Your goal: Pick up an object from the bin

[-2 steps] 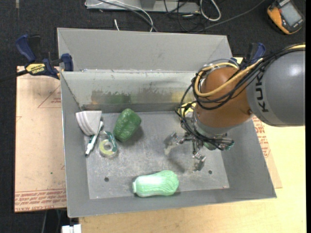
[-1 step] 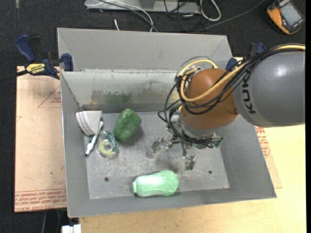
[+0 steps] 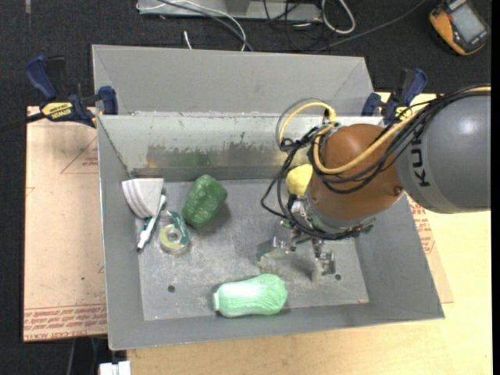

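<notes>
Pale green cabbage toy (image 3: 250,296) lies lengthwise left-right at front wall; gripper (image 3: 301,258) near it, fingers apart.

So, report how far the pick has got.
Nothing is picked yet. The gripper hangs in the right part of the bin, fingers open over bare floor, nothing between them. Left: close on a thing, perhaps the pale green lump nearest it, and lift.

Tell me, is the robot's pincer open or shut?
Open. The pincer has its two fingers spread apart over the floor of the bin, with nothing between them.
</notes>
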Action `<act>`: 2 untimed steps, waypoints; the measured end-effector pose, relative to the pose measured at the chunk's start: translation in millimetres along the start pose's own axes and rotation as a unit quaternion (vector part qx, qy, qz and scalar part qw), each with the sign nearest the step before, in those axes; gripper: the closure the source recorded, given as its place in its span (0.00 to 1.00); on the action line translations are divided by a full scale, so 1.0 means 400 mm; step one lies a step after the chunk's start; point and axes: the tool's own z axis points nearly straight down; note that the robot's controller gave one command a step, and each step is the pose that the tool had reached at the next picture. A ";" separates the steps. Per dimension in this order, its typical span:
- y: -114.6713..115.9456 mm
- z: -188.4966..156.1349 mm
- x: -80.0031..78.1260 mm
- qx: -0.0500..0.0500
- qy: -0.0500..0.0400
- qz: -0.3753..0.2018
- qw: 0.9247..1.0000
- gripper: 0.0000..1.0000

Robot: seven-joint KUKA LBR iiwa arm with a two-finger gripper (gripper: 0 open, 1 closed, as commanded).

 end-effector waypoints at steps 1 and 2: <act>0.017 0.008 -0.128 0.001 0.004 -0.036 0.999 0.00; 0.071 0.009 -0.027 0.005 -0.004 -0.141 0.990 0.00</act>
